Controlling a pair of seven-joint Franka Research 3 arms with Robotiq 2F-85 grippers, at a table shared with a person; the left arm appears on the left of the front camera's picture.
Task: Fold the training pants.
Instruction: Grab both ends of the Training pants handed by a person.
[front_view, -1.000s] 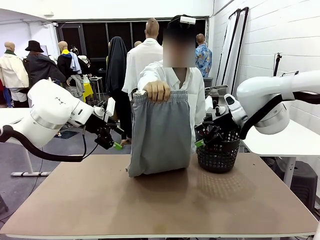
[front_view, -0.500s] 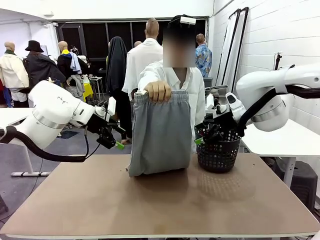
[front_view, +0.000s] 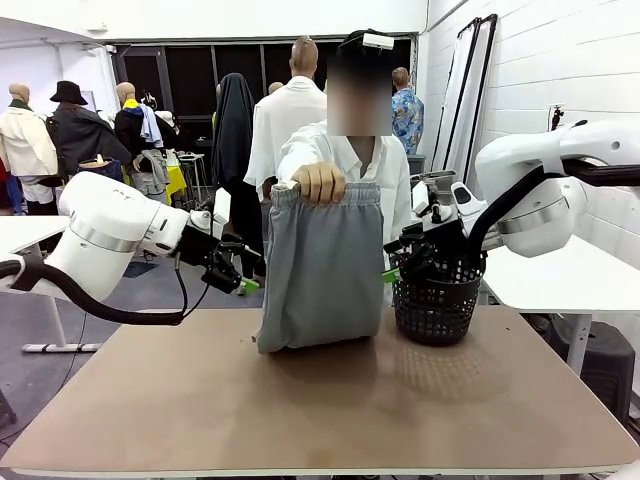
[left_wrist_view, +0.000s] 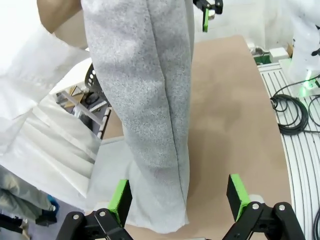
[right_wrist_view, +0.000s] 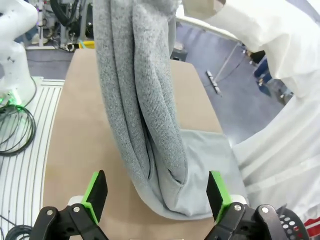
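The left fingers (left_wrist_view: 119, 200) stand wide apart and empty, pointing at the training pants (front_view: 320, 265) from one side. The right fingers (right_wrist_view: 95, 195) are equally spread and empty, on the other side. A person's hand (front_view: 318, 182) holds the pants up by the waistband, their lower end resting on the brown counter (front_view: 320, 400). A black basket (front_view: 437, 300) stands just beside them.

A black mesh basket (front_view: 436, 305) stands on the far right part of the brown table (front_view: 300, 410), with a white side table (front_view: 570, 285) farther right, past its edge.
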